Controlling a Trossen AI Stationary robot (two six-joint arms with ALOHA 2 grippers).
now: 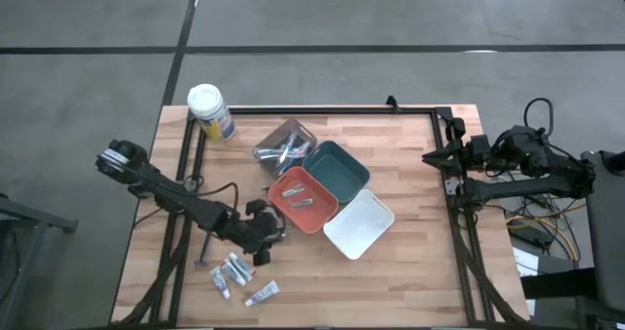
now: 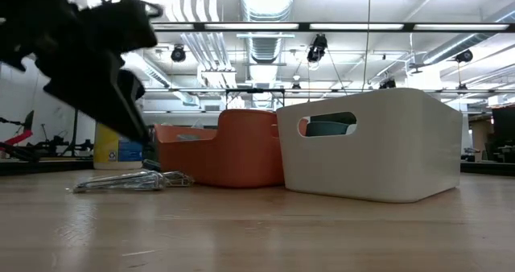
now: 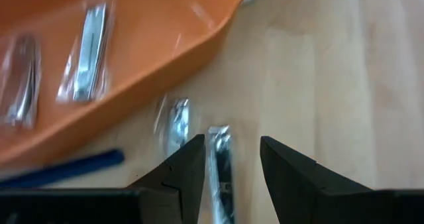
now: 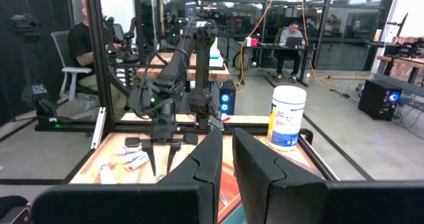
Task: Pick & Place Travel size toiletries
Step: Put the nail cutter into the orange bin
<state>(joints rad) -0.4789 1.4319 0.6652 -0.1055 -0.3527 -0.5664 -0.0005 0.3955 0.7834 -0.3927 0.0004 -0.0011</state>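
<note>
Low over the desk (image 1: 410,203), the left pincer (image 1: 262,230) is seen in the lower left of the high view, just left of the orange tray (image 1: 303,200). In the left wrist view its fingers (image 3: 182,171) are spread, and a silver wrapped piece (image 3: 220,164) lies on the wood between them; whether it is touched cannot be told. A second shiny piece (image 3: 176,121) lies just beyond, near the tray's wall, and a blue stick (image 3: 73,168) lies at the lower left of that view. Two wrapped metal pieces (image 3: 86,55) are seen inside the orange tray.

Below the left pincer in the high view, several small white tubes (image 1: 234,274) lie close together on the desk. A clear grey bin of silvery wrapped pieces (image 1: 285,144) rests at upper centre, touching the teal tray (image 1: 337,169). The white tray (image 1: 358,223) sits at lower right of the orange one, corner to corner with it. A white-lidded canister (image 1: 210,110) stands at the desk's upper left corner.

The right pincer (image 1: 435,157) is held at the desk's right edge, well apart from the trays; in the right wrist view its fingers (image 4: 209,161) stand slightly apart with nothing between them. People are seated at desks in the room behind.
</note>
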